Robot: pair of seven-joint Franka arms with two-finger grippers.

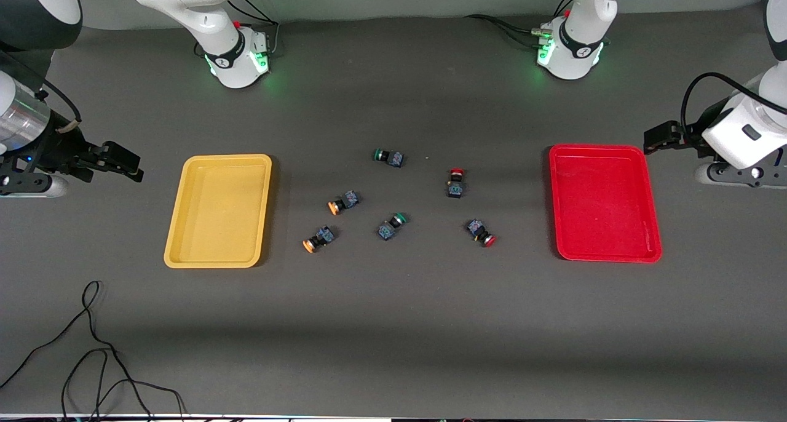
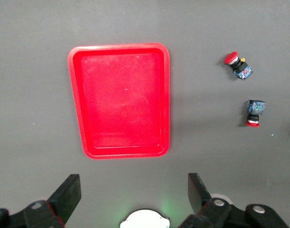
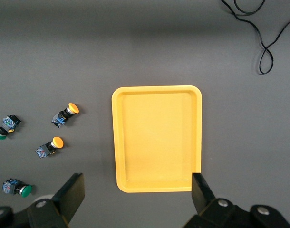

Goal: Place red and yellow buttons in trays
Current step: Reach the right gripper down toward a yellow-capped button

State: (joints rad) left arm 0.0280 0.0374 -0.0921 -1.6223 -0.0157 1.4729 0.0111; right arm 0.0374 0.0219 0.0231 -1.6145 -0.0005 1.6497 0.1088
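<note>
Front view, taken from the right arm's end of the table toward the left arm's: the right gripper (image 1: 126, 163) hangs above bare table off the outer edge of the yellow tray (image 1: 219, 210), holding nothing; the right wrist view shows its fingers (image 3: 69, 194) spread wide. That tray has nothing in it. It lies at this end, probably so the orange-capped pair has only a short trip.

Between the two trays six switches lie scattered on their sides. Nearest the yellow tray are the two yellow buttons, one (image 1: 343, 202) farther from the front camera and one (image 1: 318, 238) nearer to it. Midway lie two green-capped switches, one (image 1: 389, 157) farthest from the camera and one (image 1: 391, 225) nearer; these look like distractors to leave alone. Toward the left arm's end lie the two red buttons, one (image 1: 455, 183) farther from the camera and one (image 1: 481, 231) nearer, both near the red tray (image 1: 604, 202), which also has nothing in it.

The left gripper (image 1: 658, 140) hangs above the table at the red tray's outer corner, nearest the arm bases, carrying nothing; the left wrist view shows its fingers (image 2: 66, 194) spread wide.

Every switch lies apart from its neighbours, so fingers should fit around each. The farther yellow button is the closest neighbour of the nearer yellow button. Both trays have bare table along their rims. A loose black cable (image 1: 92, 348) lies near the front camera at the right arm's end, away from any likely path.
</note>
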